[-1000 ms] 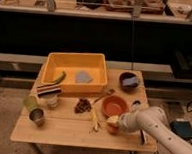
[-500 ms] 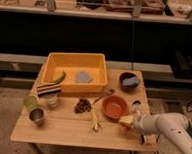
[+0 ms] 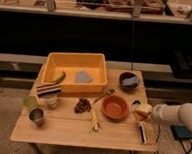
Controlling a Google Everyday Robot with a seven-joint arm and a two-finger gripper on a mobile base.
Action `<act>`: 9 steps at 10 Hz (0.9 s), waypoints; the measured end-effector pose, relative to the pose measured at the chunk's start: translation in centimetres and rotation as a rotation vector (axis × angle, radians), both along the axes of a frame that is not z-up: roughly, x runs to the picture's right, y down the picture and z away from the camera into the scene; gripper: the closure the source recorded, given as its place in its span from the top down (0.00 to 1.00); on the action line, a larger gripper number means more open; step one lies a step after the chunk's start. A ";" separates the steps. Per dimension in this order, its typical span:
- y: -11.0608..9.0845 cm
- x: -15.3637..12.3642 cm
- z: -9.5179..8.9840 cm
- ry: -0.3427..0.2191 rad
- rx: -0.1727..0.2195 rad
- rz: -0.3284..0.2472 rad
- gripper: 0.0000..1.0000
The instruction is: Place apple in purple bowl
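Taking the orange-red bowl (image 3: 115, 107) as the landmark, the gripper (image 3: 142, 112) hangs just to its right over the table's (image 3: 60, 131) right edge, clenched on what appears to be the apple (image 3: 140, 114), so the carrying step looks to be in hand. Beyond and slightly right of that bowl sits the purple bowl (image 3: 129, 81), a bluish-grey item inside it. The next move calls for carrying the fruit away from the camera over that farther bowl, then letting go.

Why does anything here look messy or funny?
Nothing looks spilled or broken. The white robot arm's gripper, right of the round orange-red bowl, is shut on something pale orange, and the small dark purple bowl sits upright.
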State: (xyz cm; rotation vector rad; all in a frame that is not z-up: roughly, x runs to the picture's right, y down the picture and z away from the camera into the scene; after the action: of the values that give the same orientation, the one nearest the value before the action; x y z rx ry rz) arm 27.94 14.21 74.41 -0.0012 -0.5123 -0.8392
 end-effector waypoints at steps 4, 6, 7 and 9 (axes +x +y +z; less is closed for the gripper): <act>-7.0 2.9 6.0 0.025 0.008 0.080 0.52; -9.7 3.9 7.8 0.033 0.033 0.121 0.52; -11.0 4.0 7.8 0.028 0.056 0.139 0.52; -13.0 4.7 7.4 0.031 0.095 0.161 0.52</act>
State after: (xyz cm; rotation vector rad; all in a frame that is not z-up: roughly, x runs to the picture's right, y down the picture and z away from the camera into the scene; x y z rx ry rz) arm 32.64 1.26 81.79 0.1129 -0.4365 -0.7042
